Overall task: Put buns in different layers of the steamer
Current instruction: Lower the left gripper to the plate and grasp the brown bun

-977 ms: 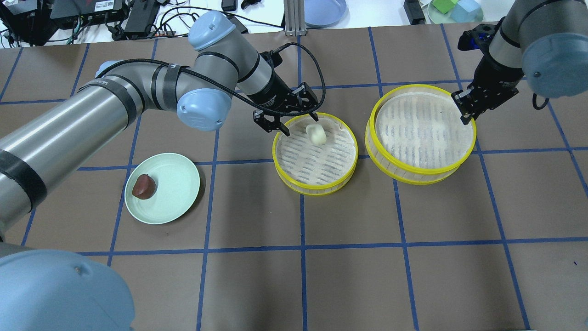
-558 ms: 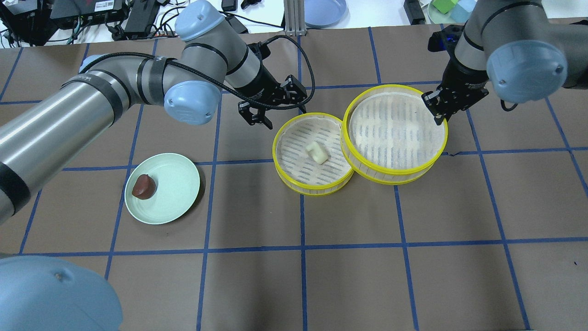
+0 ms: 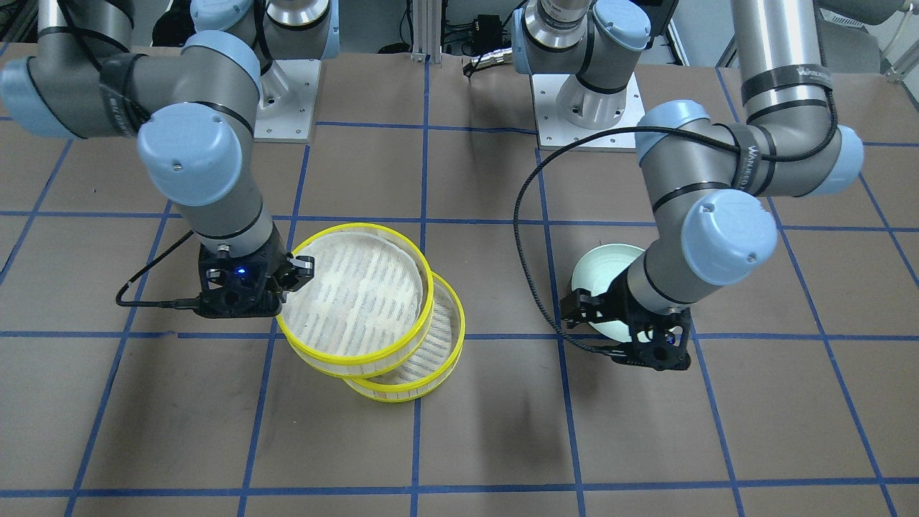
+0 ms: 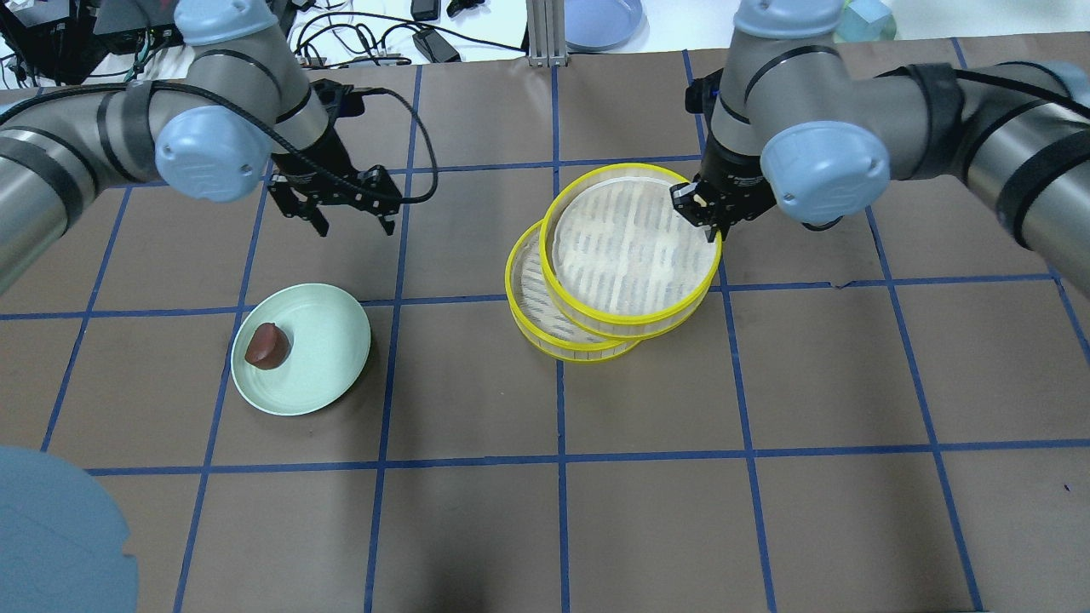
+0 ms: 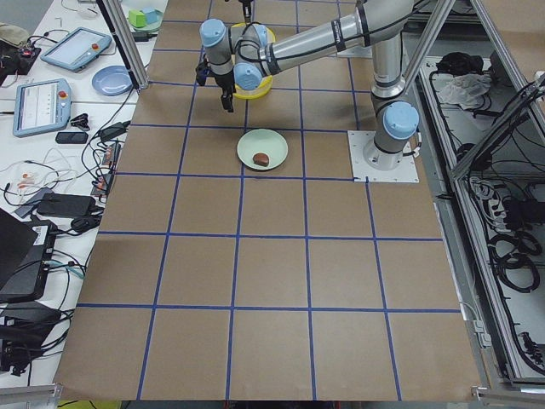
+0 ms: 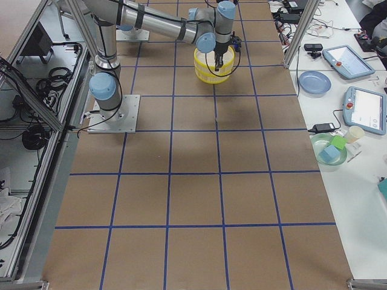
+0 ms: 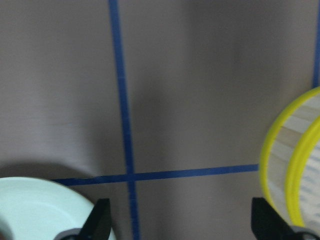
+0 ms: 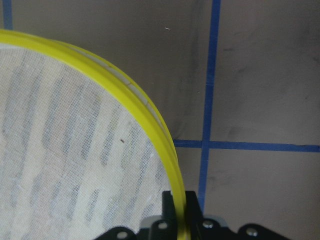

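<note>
My right gripper (image 4: 708,218) is shut on the yellow rim of the upper steamer layer (image 4: 630,247) and holds it over the lower layer (image 4: 526,298), offset to the far right. The grip on the rim shows in the right wrist view (image 8: 179,210). The cream-white bun is hidden under the upper layer. The dark reddish-brown bun (image 4: 266,346) lies on the pale green plate (image 4: 328,340). My left gripper (image 4: 351,220) is open and empty above the table, beyond the plate. In the front view the upper layer (image 3: 355,298) covers most of the lower layer (image 3: 439,352).
A blue plate (image 4: 600,21), cables and electronics lie on the white bench beyond the table's far edge. The brown paper with a blue tape grid covers the table. My left forearm reaches over the table's left half.
My right gripper has carried the layer leftward over the other layer, covering the cream-white bun. My left gripper has moved left, away from the layers and toward the plate.
</note>
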`<state>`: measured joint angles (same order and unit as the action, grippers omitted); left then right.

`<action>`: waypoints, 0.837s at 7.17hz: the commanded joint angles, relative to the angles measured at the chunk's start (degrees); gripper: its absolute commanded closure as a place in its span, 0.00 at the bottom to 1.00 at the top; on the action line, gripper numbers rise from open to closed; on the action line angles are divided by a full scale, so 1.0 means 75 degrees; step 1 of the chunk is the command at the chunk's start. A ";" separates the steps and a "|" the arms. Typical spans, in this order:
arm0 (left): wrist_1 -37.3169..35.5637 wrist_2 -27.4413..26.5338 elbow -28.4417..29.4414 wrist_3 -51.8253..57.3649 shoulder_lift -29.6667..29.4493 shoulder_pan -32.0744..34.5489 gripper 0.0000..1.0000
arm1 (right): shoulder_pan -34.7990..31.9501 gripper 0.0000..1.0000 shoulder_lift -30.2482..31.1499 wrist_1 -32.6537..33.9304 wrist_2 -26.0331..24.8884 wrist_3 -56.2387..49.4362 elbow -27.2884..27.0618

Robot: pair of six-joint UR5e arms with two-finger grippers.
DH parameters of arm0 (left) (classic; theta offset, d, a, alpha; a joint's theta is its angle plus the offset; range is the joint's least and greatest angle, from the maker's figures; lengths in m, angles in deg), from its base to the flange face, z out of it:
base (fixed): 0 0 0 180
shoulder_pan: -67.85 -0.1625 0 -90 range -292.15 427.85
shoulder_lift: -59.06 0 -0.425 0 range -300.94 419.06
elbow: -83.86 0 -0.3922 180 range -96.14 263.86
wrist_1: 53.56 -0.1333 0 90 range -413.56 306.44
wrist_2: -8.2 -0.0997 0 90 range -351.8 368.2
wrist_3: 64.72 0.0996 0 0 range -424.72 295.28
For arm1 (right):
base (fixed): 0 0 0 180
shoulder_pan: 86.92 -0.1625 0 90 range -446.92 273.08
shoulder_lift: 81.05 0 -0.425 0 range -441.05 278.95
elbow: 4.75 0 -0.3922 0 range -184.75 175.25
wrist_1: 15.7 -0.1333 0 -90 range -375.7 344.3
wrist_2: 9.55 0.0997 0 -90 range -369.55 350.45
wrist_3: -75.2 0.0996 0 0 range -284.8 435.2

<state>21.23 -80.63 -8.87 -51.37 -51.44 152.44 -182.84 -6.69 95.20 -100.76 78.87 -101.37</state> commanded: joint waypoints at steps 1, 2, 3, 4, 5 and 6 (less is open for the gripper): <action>0.0269 -0.0648 -0.0570 0.1859 0.0049 -0.0950 0.00 | -0.0336 1.00 -0.0350 0.0260 0.0021 0.0541 0.0016; 0.0176 -0.0660 -0.0898 0.2595 -0.0021 -0.1430 0.00 | -0.0348 1.00 -0.0398 0.0272 0.0033 0.0541 0.0016; 0.0175 -0.0660 -0.1006 0.2893 -0.0138 -0.1655 0.00 | -0.0418 1.00 -0.0433 0.0330 0.0068 0.0541 0.0016; 0.0175 -0.0648 -0.1123 0.2861 -0.0278 -0.1657 0.00 | -0.0546 1.00 -0.0526 0.0447 0.0033 0.0553 0.0016; 0.0175 -0.0625 -0.1217 0.2814 -0.0384 -0.1657 0.01 | -0.0559 1.00 -0.0550 0.0517 0.0021 0.0553 0.0016; 0.0175 -0.0648 -0.1230 0.2802 -0.0454 -0.1645 0.03 | -0.0559 1.00 -0.0609 0.0518 -0.0014 0.0542 0.0016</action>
<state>22.56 -85.42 -17.62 -30.34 -54.02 140.17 -186.84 -10.75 98.77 -100.62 82.98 -101.25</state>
